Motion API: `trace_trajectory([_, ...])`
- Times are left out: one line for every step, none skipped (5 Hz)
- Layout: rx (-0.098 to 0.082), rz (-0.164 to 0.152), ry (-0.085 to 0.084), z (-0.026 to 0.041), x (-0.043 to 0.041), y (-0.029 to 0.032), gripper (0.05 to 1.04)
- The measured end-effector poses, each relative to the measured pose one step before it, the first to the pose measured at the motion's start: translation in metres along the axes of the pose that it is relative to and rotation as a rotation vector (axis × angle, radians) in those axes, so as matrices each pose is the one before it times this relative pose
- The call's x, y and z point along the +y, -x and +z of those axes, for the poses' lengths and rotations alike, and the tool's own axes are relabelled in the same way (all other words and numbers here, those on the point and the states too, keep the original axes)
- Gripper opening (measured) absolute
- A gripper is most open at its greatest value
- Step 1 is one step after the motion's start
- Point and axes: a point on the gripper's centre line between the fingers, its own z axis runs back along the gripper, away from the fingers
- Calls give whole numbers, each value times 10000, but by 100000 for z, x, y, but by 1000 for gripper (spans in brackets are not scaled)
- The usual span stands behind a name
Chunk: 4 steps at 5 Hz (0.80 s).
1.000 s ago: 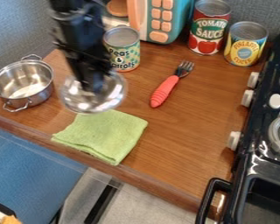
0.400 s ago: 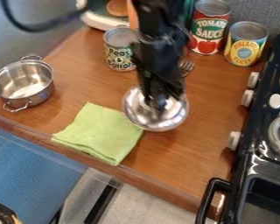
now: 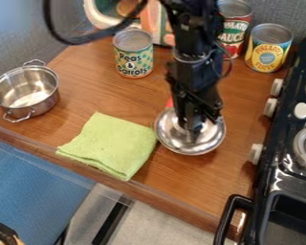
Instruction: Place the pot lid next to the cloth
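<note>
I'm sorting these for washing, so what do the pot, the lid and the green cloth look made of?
Pot and lid: polished metal, likely stainless steel, from their bright mirror-like reflections. Cloth: matte, textured fabric, perhaps cotton or microfiber.

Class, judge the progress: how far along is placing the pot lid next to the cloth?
Nearly done, it seems: the lid is away from the open pot and close beside the right edge of the cloth.
In hand: the pincer is at the lid's middle; whether it grips can't be told.
Left, probably: setting down if needed, then withdrawing the pincer.
</note>
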Motion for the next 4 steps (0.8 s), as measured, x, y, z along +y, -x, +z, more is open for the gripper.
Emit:
trace_trajectory([56, -368, 247, -748, -909, -512, 289])
trace_trajectory([36, -271, 64, -283, -710, -475, 289])
trace_trajectory([173, -9, 27, -411, 76, -105, 333])
trace_trajectory([171, 197, -341, 343, 518, 162, 623])
